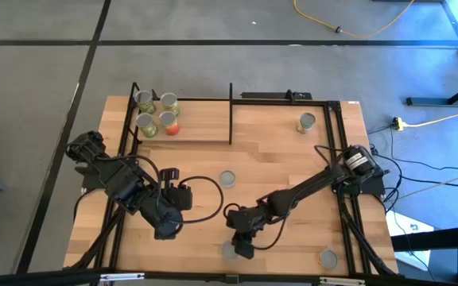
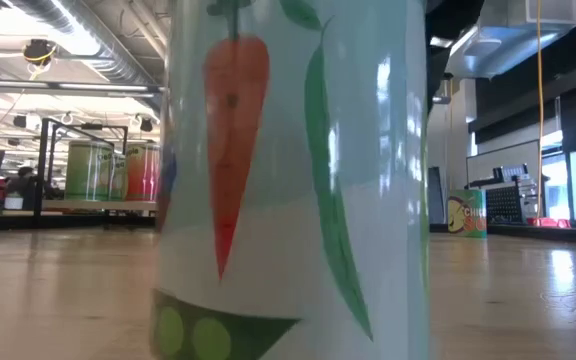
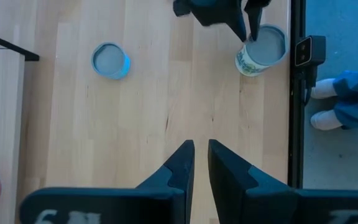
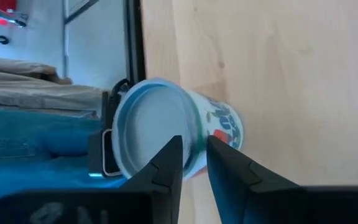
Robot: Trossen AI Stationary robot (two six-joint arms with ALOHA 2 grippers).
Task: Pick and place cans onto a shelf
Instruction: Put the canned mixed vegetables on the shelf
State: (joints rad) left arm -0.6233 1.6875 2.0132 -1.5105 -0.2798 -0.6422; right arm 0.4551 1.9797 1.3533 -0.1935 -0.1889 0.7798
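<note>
Grey floor and loose cables are surrounding the wooden tabletop [image 1: 277,151], whose far left corner is being occupied by the shelf [image 1: 201,131] with four cans [image 1: 156,114] already standing on it. Four more cans are being left on the table: one near the middle [image 1: 227,179], one at the far right [image 1: 307,121], one at the near right [image 1: 327,258], and the vegetable-label can [image 4: 166,134] at the near edge, which is filling the low view.

The right gripper [image 1: 243,245] is being held just over this can, its fingers nearly together and clasping nothing. The left gripper [image 1: 165,226] is waiting above bare wood, its fingers likewise almost closed and empty.

The can is judged rigid and fairly heavy, with a smooth, slippery label; it should be taken across its round side wall, below the rim, once the fingers are spread. Little room is being left behind it, since the table's near edge and black frame are close; open wood is lying toward the shelf.
</note>
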